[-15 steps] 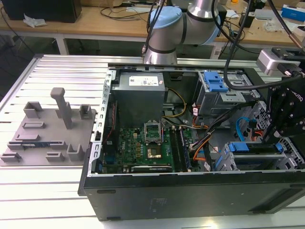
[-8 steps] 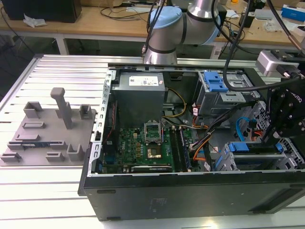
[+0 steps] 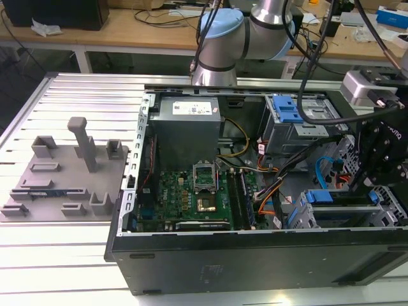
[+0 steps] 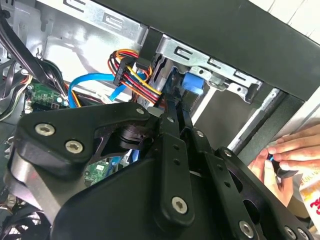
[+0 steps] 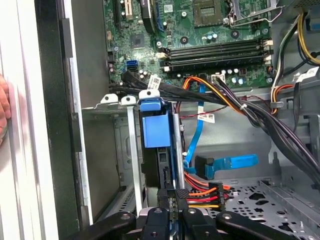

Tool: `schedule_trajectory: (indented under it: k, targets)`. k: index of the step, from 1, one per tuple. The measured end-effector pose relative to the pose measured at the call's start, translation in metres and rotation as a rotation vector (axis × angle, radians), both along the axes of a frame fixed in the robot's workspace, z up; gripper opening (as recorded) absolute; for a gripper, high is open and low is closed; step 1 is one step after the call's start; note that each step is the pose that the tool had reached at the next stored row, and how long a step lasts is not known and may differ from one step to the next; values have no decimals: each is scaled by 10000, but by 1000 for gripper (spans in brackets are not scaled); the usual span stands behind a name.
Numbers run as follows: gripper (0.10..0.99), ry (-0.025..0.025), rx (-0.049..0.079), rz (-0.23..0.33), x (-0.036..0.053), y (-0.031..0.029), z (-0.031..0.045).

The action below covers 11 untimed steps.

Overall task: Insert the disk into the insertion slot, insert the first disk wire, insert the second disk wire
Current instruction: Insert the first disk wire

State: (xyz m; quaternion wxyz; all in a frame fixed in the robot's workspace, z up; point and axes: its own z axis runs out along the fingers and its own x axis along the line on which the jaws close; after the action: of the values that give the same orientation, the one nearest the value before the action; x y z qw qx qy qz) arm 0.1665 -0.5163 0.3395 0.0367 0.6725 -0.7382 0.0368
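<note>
The disk sits in its bright blue carrier (image 5: pixel 156 129) inside the insertion slot, a grey sheet-metal cage (image 5: pixel 116 150) at the case's front corner. In the exterior view the carrier (image 3: pixel 320 196) lies in that cage (image 3: pixel 299 217) at the exterior view's right. My gripper (image 5: pixel 173 196) is at the disk's rear edge, shut on the disk, beside the black connector of a bundle of red, yellow and orange wires (image 5: pixel 204 195). In the second wrist view the fingers (image 4: pixel 172 107) reach toward the carrier (image 4: pixel 192 82), with those coloured wires (image 4: pixel 129 64) beside them. A flat blue wire (image 5: pixel 227 162) with its connector hangs loose nearby. In the exterior view the gripper (image 3: pixel 360 185) hangs over the cage.
The open case holds a green motherboard (image 3: pixel 191 194), a grey power supply box (image 3: pixel 188 124) and a taller bay with a blue latch (image 3: pixel 290 111). Thick black cables (image 5: pixel 260 117) cross close to the cage. A person's hand (image 4: pixel 280 160) rests outside the case wall. A grey fixture plate (image 3: pixel 64 175) lies at the exterior view's left.
</note>
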Motion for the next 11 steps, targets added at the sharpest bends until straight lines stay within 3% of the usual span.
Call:
schedule_trajectory:
  k: [7, 8, 9, 11]
  targets:
    - [176, 4, -3, -1, -2, -1, -30]
    - [235, 2, -3, 0, -1, -1, -26]
    - [302, 2, -5, 0, -1, -1, 3]
    - [302, 2, -7, 0, -2, 0, 56]
